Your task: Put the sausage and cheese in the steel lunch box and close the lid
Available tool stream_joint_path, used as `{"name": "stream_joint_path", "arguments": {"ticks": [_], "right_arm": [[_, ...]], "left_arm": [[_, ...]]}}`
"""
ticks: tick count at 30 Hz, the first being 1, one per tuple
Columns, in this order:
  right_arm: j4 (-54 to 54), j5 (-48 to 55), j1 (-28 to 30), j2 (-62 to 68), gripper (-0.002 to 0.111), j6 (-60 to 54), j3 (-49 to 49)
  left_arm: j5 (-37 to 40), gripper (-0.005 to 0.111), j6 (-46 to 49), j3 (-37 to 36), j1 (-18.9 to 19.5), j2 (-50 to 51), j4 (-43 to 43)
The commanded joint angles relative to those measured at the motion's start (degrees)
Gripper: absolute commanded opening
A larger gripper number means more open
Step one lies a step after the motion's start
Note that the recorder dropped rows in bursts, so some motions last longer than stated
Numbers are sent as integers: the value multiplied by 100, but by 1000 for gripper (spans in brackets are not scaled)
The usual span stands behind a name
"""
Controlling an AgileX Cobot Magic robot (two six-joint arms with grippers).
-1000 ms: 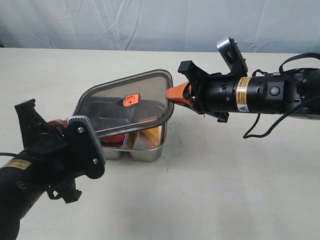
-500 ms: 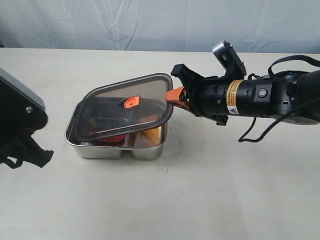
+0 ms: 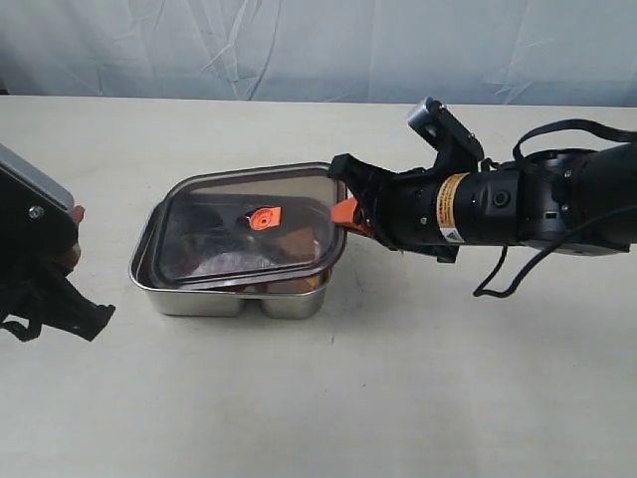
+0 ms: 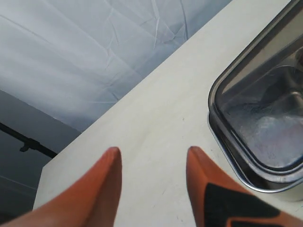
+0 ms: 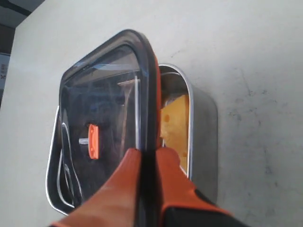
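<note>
The steel lunch box [image 3: 195, 299] stands left of the table's middle. The dark tinted lid [image 3: 224, 239] with its orange valve [image 3: 264, 218] lies over it, the right edge still a little raised. My right gripper [image 3: 344, 212] is shut on that right edge; in the right wrist view the lid's rim [image 5: 147, 94] runs between its fingers [image 5: 148, 150]. The cheese [image 5: 174, 125] shows in the uncovered strip of the box [image 5: 207, 127]. The sausage is hidden under the lid. My left gripper [image 4: 151, 151] is open and empty, away from the box's corner [image 4: 222, 137].
The left arm's dark body [image 3: 40, 269] sits at the left edge of the exterior view. A wrinkled pale cloth backdrop [image 3: 299, 45] hangs behind the table's far edge. Bare beige tabletop [image 3: 398, 378] surrounds the box.
The lid has come down from a steep tilt to nearly flat on the box, with the right gripper moving slightly lower. The left arm has drawn back to the left edge.
</note>
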State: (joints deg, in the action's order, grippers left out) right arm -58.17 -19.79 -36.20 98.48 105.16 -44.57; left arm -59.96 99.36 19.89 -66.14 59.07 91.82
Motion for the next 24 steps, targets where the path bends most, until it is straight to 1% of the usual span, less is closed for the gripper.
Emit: {"name": "stream_joint_path", "arguments": {"ticks": [1, 4, 7, 9, 18, 21, 24], "right_arm": [[-60, 480, -105, 12, -1, -30, -27], [74, 483, -116, 12, -1, 7, -27], [469, -81, -116, 1, -1, 129, -27], [739, -253, -116, 1, -1, 82, -30], [733, -205, -116, 1, -1, 308, -20], [546, -194, -116, 1, -1, 339, -20], [242, 120, -116, 13, -1, 426, -20]], "left_arm": [[21, 42, -49, 27, -31, -38, 5], [21, 42, -49, 27, -31, -38, 5], [21, 42, -49, 27, -31, -38, 5], [21, 42, -49, 27, -31, -38, 5], [11, 42, -49, 27, -31, -38, 5], [11, 42, -49, 27, -31, -38, 5], [36, 42, -49, 27, -31, -38, 5]]}}
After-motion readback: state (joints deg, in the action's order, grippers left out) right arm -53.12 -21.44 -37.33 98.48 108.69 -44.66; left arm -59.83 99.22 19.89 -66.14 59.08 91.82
